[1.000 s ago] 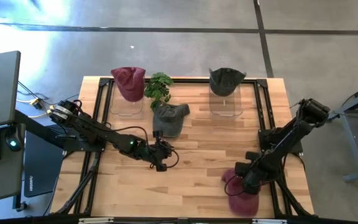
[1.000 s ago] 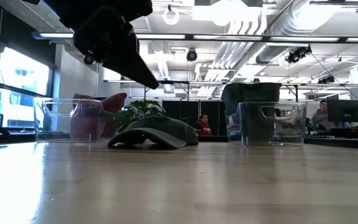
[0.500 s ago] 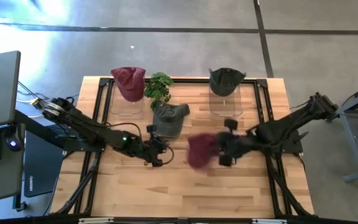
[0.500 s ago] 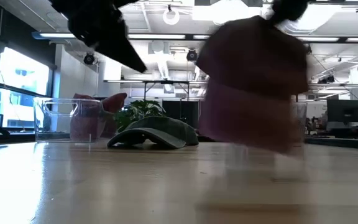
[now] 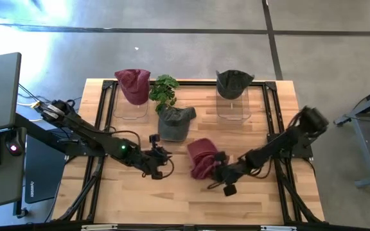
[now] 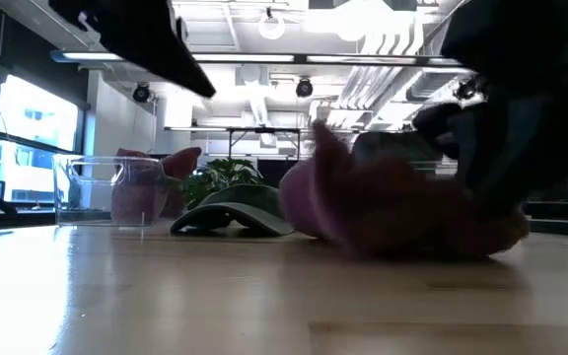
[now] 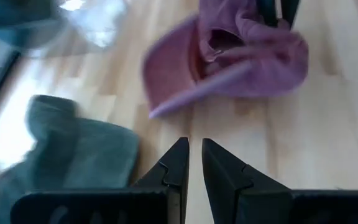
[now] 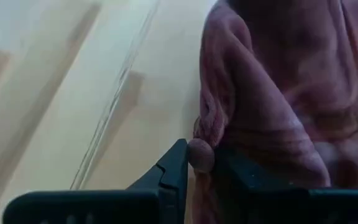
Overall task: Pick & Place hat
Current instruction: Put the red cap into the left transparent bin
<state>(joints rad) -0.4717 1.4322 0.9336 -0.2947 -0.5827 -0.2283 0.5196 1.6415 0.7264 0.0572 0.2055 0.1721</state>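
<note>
A maroon hat (image 5: 202, 158) lies on the wooden table's middle, crumpled, with my right gripper (image 5: 219, 174) shut on its near-right edge. In the low view the hat (image 6: 402, 212) rests on the tabletop. A grey-green hat (image 5: 175, 122) lies flat a little farther back. My left gripper (image 5: 157, 168) hovers left of the maroon hat, shut, with nothing between its fingers (image 7: 180, 163). Another maroon hat (image 5: 132, 84) and a dark hat (image 5: 234, 83) sit on clear stands at the far edge. My right gripper pinches a small fold of the maroon hat's edge (image 8: 201, 153) between its two fingertips. The fingers slant down at it from the table's near right. The rest of the hat (image 8: 272, 93) lies slack on the table beyond the fingers.
A small green plant (image 5: 164, 90) stands between the far stands, just behind the grey-green hat. Black frame rails (image 5: 272, 128) run along the table's left and right sides. Bare wood (image 5: 140, 199) stretches along the near edge.
My right gripper has swung the maroon hat from the near right corner, through the air, to the table's middle and turned as it went; the hat now lies on the wood. My left gripper has risen a little and drawn back toward the left.
</note>
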